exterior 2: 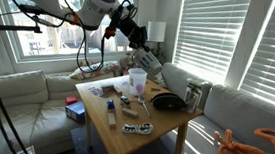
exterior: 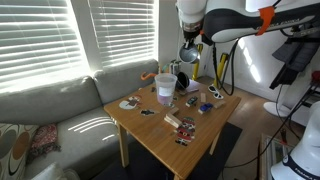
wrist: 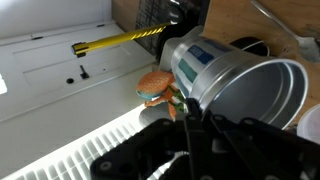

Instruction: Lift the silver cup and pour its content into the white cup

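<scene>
My gripper [exterior: 191,43] is shut on the silver cup [wrist: 235,82] and holds it in the air, tilted on its side. In the wrist view the cup's open mouth faces right and the jaws [wrist: 186,122] grip its rim. In both exterior views the silver cup [exterior 2: 149,60] hangs above the back of the wooden table, a little above and beside the white cup [exterior: 163,88]. The white cup [exterior 2: 136,82] stands upright on the table. The silver cup looks empty, and something purple shows through the white cup.
Small items lie scattered on the wooden table [exterior: 205,128]. A black rounded case sits near the white cup. A sofa [exterior: 50,110] borders the table. An orange toy [wrist: 154,85] and a yellow post [wrist: 115,41] show below the wrist.
</scene>
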Controlling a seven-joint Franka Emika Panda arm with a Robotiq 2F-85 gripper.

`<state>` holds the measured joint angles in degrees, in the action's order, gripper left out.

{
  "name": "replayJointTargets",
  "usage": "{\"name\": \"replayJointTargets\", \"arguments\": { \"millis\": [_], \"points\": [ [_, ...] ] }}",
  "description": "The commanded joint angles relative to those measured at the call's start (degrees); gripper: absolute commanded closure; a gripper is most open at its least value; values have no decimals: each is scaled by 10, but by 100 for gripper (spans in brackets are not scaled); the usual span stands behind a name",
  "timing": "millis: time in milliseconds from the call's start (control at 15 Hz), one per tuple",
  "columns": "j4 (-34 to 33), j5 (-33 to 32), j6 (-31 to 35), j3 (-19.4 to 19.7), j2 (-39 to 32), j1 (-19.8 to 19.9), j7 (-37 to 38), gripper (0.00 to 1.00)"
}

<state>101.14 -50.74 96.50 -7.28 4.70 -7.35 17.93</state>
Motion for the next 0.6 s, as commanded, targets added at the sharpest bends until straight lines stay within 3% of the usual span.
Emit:
{"name": "replayJointTargets", "arguments": {
  "millis": [0,533],
  "points": [
    [44,91,66,28,23,22,-19,99],
    [118,239,177,77,46,72,-67,99]
  ]
}}
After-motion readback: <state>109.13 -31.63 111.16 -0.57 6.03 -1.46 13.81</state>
